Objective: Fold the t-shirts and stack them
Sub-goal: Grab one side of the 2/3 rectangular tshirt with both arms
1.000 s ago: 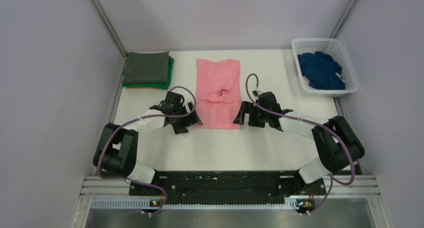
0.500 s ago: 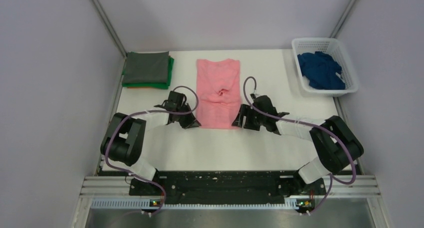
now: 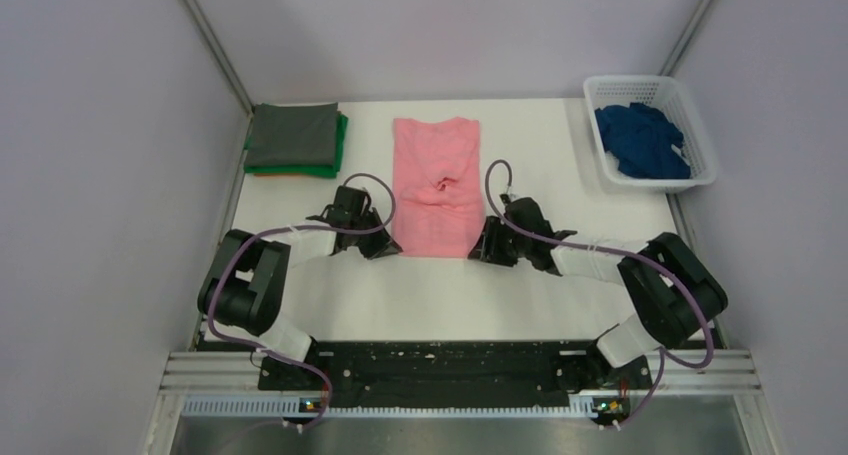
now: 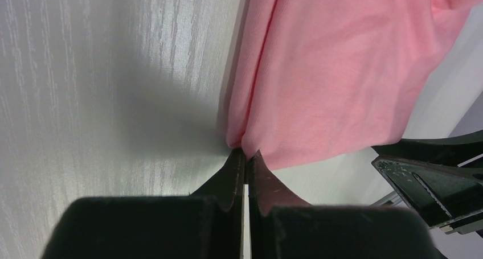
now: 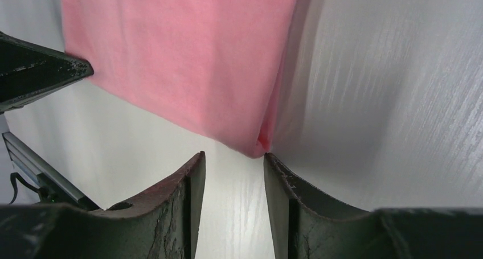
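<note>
Where the salmon-pink t-shirt lies: in the middle of the white surface, between the two arms, its long side running from near to far.
Look of the t-shirt: folded to a narrow rectangle, mostly smooth, with one small pucker in the centre; doubled layers show at the near corners.
Left tool: jaws pressed together, clamped on the near left corner of the cloth, low at the surface.
Right tool: jaws partly apart, holding nothing; the near right corner sits just before the gap, close to one fingertip.
Folded pile: grey on top, green and orange edges under it, at the far left.
Lattice basket: white, at the far right, with the dark blue t-shirt crumpled inside.
</note>
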Motion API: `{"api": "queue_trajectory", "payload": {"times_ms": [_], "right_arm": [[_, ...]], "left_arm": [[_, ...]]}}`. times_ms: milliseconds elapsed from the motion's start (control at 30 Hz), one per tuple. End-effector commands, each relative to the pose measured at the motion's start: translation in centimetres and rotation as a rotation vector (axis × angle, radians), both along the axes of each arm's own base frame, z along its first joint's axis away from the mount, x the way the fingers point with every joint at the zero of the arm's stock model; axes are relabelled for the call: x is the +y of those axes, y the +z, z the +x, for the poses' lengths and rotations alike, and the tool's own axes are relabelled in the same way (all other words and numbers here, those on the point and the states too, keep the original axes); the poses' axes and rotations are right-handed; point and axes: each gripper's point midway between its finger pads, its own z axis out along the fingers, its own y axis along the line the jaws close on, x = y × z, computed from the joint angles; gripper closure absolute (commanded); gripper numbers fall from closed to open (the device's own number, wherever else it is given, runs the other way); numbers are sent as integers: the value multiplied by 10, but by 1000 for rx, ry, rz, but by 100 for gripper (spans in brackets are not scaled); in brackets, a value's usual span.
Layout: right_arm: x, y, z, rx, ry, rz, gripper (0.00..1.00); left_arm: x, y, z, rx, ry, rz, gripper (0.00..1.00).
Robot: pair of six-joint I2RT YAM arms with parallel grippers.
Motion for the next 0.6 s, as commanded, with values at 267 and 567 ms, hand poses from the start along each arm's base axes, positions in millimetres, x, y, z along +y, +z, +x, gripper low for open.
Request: {"api": "queue_trajectory", "payload": {"times_ms": [267,567], "right_arm": [[-17,-44,-20,100,2,-133,87],[-33,-14,-66,71,93,-138,100]], "left_arm": [[15,-28,-27,92,3,77,100],[13,-9,-62,81,-12,25,100]]}}
